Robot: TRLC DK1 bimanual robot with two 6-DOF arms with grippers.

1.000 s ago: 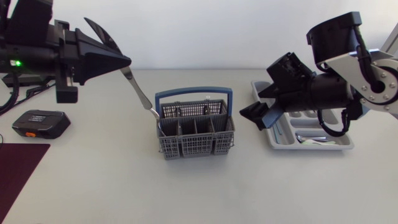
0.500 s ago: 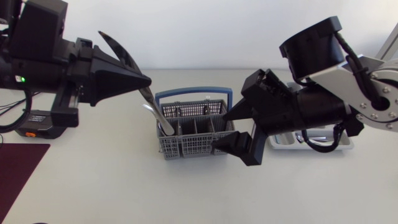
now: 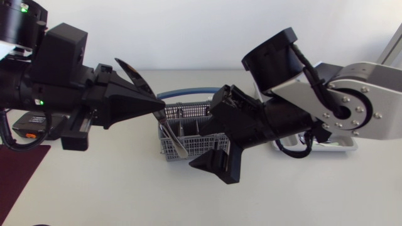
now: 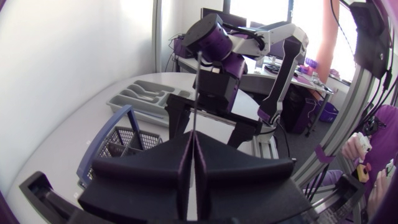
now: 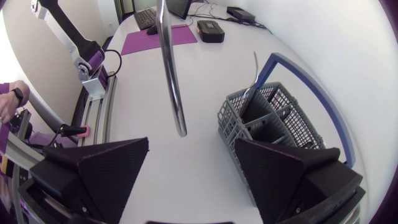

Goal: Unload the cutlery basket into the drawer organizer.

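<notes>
Overhead, the right arm crosses the table's middle, covering the right half of the grey basket and most of the drawer organizer beyond it. The left claw is clenched on a steel utensil. Its rounded end hangs free ahead of the gap between the right claw's spread, empty fingers and touches neither. The basket, with a blue handle, stands just beside the utensil, and a fork stands upright in one compartment. On the white table, a black device and a dark red mat lie under the left arm.
</notes>
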